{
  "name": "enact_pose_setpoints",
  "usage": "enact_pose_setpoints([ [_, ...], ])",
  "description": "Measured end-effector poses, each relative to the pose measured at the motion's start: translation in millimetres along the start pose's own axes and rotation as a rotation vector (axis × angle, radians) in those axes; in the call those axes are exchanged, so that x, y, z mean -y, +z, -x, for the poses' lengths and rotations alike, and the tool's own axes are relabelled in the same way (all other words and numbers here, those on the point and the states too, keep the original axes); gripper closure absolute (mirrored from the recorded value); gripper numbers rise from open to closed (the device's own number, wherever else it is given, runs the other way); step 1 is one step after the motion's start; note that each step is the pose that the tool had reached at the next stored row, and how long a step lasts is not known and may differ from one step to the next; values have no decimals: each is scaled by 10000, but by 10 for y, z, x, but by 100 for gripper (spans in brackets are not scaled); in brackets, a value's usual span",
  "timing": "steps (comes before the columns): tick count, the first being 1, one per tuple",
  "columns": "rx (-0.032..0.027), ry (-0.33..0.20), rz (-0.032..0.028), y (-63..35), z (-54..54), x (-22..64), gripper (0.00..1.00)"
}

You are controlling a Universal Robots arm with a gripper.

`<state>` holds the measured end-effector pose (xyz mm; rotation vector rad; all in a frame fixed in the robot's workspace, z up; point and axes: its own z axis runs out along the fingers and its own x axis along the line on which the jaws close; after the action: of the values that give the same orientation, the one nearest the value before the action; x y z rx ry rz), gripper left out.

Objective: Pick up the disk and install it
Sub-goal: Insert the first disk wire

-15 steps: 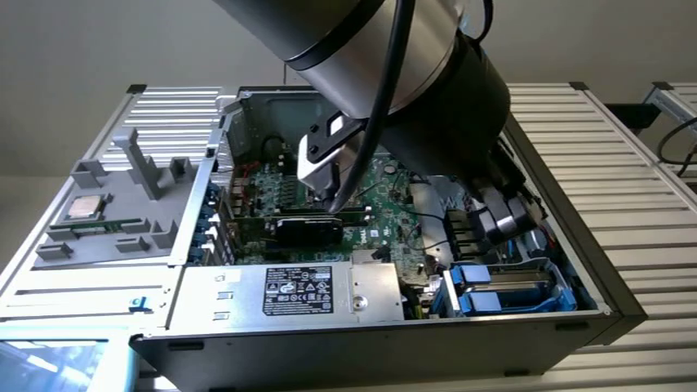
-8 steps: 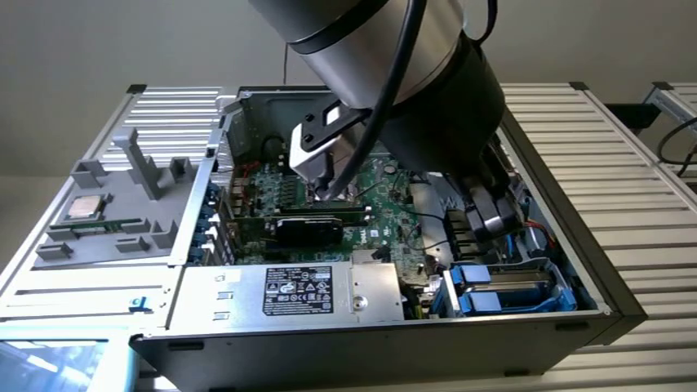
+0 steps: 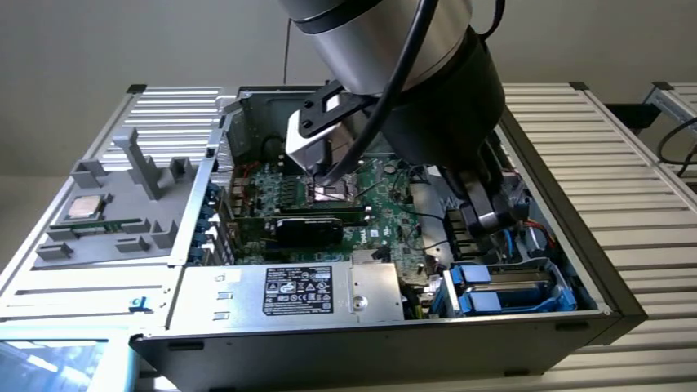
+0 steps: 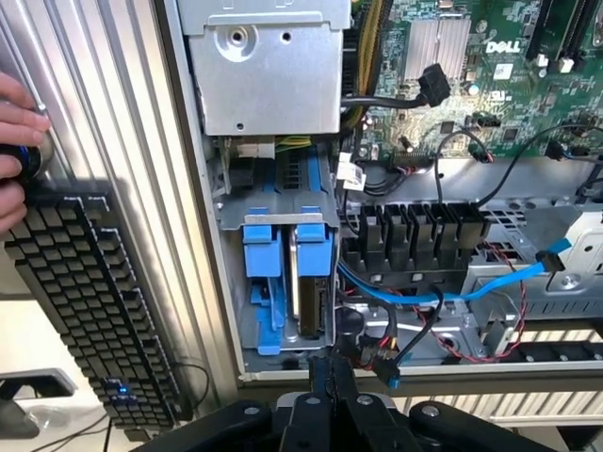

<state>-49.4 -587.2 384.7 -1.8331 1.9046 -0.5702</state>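
The pincer (image 4: 330, 381) is clenched with nothing seen between its tips, and it hangs close above the loose black and red wires (image 4: 400, 344) and the blue SATA cable (image 4: 443, 292) beside the drive cage (image 4: 231, 212). Any sideways drift could snag a cable, and a push from shut tips could slip off the narrow blue carrier frame (image 4: 314, 254) and leave the drive crooked. The disk (image 4: 306, 297) sits in the cage slot on its edge, thin side facing up out of the case, its long axis running along the slot from the power-supply box (image 4: 273, 75) toward the pincer.
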Motion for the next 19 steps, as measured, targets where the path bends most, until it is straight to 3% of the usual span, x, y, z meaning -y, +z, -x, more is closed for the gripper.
enact_pose_setpoints([
  [2, -6, -2, 111, -6, 6, 23, 87],
  [5, -7, 2, 211, 7, 11, 95, 87],
  [7, -14, 1, 368, 23, 12, 129, 87],
  [10, -67, -22, 754, 50, 14, 167, 87],
  [15, -108, -25, 1660, 74, 15, 202, 87],
  [18, -125, -25, 2066, 87, 16, 234, 87],
  [19, -129, -25, 2172, 95, 17, 247, 87],
])
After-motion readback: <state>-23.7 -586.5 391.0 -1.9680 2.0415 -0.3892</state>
